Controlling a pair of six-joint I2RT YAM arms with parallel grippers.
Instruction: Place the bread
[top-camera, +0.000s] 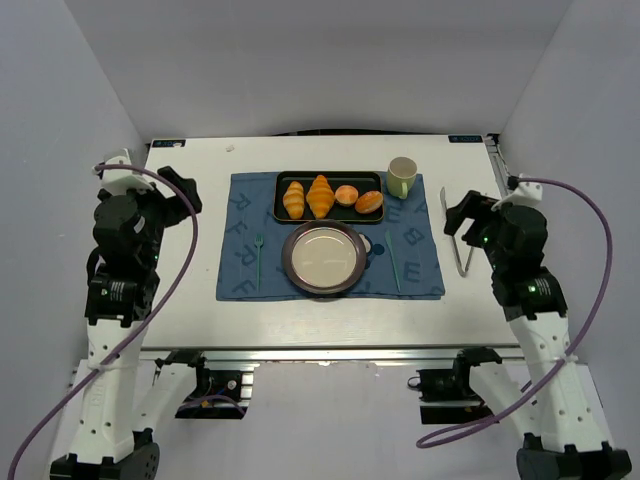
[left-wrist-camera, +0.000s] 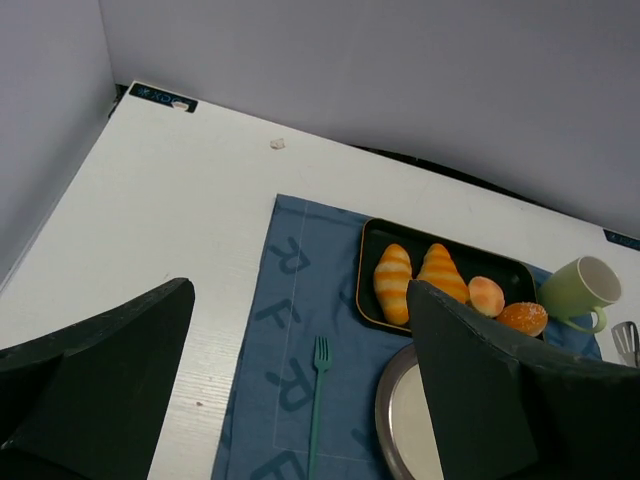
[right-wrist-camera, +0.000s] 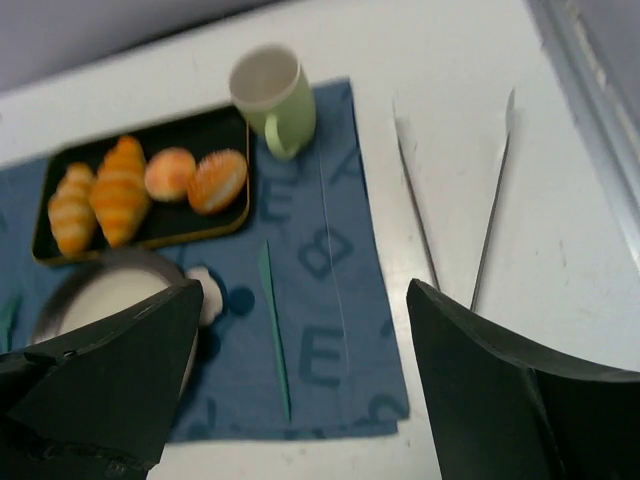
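placemat (top-camera: 240, 205) | letters R, F, E, B | corner label (left-wrist-camera: 160, 97) unreadable

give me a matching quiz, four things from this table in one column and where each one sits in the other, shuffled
Things
1. bread
2. mug
3. fork
4. tongs

Places
A. on the bare table, right of the mat
B. at the right end of the black tray
C. on the mat, left of the plate
D. on the mat, just right of the tray

Pairs: 1-B, 2-D, 3-C, 4-A
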